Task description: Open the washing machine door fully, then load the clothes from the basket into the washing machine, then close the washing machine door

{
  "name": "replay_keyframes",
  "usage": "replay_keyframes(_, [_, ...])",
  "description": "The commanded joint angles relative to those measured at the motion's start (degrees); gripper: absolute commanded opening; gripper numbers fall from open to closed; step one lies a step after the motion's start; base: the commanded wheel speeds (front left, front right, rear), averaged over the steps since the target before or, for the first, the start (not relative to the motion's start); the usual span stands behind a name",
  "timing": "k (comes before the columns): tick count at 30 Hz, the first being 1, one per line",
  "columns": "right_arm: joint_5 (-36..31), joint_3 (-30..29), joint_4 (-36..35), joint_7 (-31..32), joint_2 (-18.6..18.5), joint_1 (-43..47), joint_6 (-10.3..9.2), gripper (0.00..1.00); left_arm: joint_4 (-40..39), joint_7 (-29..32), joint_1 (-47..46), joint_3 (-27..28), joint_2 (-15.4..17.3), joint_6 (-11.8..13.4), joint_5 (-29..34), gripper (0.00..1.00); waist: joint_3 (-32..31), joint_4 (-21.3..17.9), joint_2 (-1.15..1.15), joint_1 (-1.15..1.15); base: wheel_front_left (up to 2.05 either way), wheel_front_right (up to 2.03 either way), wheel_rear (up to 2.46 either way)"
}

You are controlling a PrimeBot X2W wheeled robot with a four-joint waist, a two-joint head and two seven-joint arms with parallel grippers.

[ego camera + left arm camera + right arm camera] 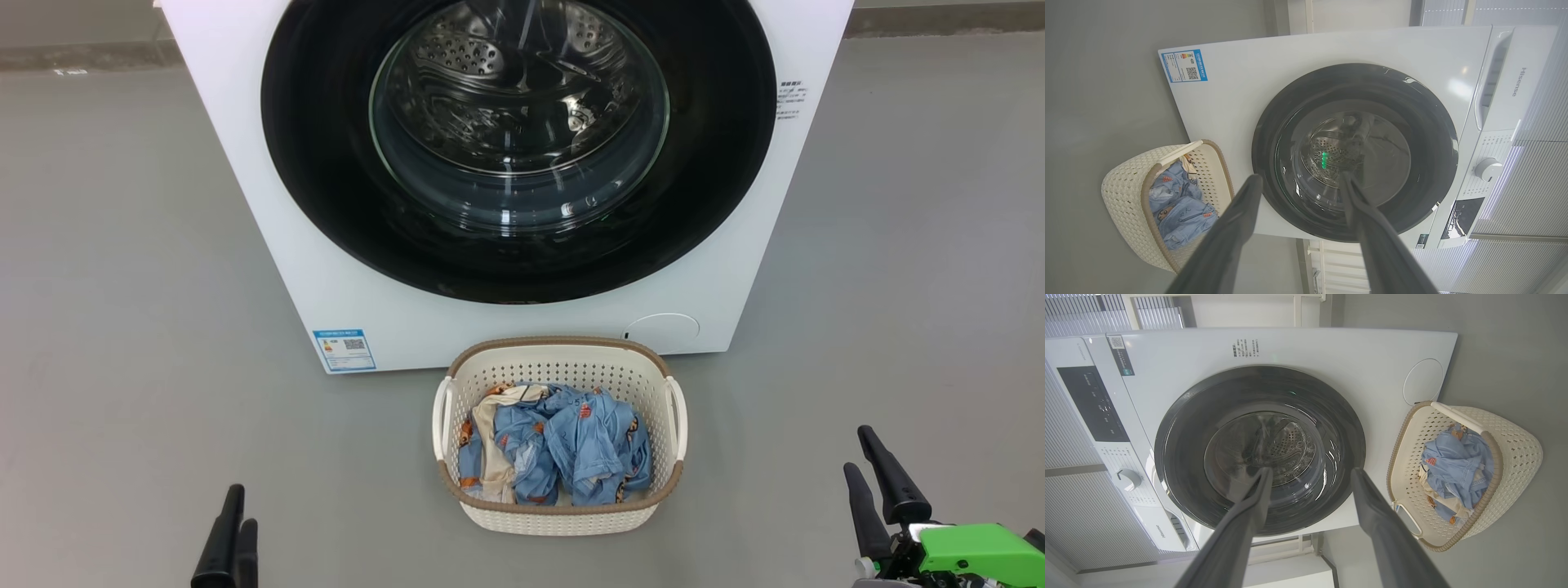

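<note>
Right, my two grippers, left gripper [241, 508] and right gripper [857, 449], hang empty with fingers spread, well short of the washing machine [490, 327], whose one washing machine door [518, 147] is shut. Its rim is glossy with no handle I can see, so my fingers may slip off, or an arm may knock the one basket [563, 345] just before the machine. One bundle of clothes [571, 445] lies in it, garments uncountable.

Brand "Hisense" on washing machine [1241, 106] drawer front [1519, 77]. Blue label sticker [344, 349]: QR code, print unreadable.
</note>
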Motion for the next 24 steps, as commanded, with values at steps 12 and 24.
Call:
replay_keyframes(12, [-1.46, 2.05, -3.52, -2.43, -0.82, -2.82, 0.06, 1.00, -3.13, -1.61, -2.37, -0.48, 0.79, -0.08, 0.59, 1.00, 0.13, 0.08, 0.00, -0.12, 0.00, 0.00, 0.00])
replay_keyframes(24, [-3.67, 3.62, -5.49, -4.50, -1.25, -3.84, 0.10, 1.00, -4.89, -3.21, -3.08, -1.76, 1.50, -0.13, 1.98, 1.00, 0.21, 0.13, 0.00, -0.12, 0.00, 0.00, 0.00])
